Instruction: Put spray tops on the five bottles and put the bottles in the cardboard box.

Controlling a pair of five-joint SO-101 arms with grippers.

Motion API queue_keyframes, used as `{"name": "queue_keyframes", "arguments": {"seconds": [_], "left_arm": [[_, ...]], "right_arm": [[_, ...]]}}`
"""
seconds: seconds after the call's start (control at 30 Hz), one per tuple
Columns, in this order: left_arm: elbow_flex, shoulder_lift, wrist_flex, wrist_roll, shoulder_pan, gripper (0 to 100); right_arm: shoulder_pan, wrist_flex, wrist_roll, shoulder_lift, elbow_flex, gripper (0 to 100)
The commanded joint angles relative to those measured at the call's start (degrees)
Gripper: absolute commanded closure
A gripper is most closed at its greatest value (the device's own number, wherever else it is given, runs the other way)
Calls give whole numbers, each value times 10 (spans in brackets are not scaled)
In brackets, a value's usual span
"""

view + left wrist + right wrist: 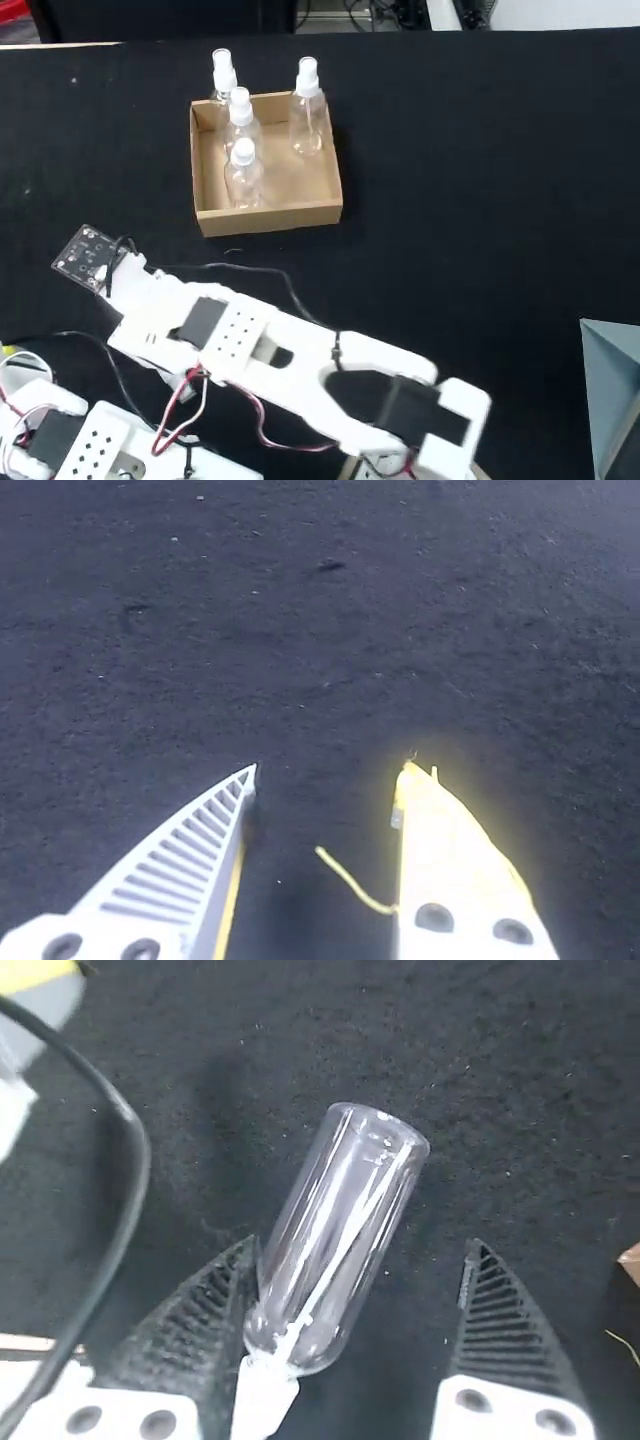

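Overhead, four spray-topped clear bottles [243, 170] crowd the brown cardboard box [270, 215]; at the right wrist, the right claw [360, 1248] gapes wide, a fifth clear bottle [335, 1235] against one finger [205, 1305].

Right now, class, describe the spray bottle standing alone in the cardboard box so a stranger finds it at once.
An open cardboard box sits on the black table. In the high view, three other spray bottles cluster at its left side; the lone spray bottle stands upright near its far right corner.
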Motion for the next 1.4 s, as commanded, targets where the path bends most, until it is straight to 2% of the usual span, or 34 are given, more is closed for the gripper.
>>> {"name": "queue_keyframes", "arguments": {"seconds": [0.0, 0.4, 0.63, 0.77, 1.37], "left_arm": [[-29, -8, -3, 8, -13, 786], [-27, -8, -3, 5, -13, 786], [-25, -8, -3, 4, -13, 786], [-24, -8, -3, 4, -13, 786], [-23, -8, -3, 4, -12, 786]], "right_arm": [[-11, 7, -5, 27, -67, 737], [18, 9, -4, 153, -133, 741], [37, 47, -1, 154, -150, 930], [55, 57, -1, 152, -151, 974], [111, 161, -1, 48, -146, 977]]}}
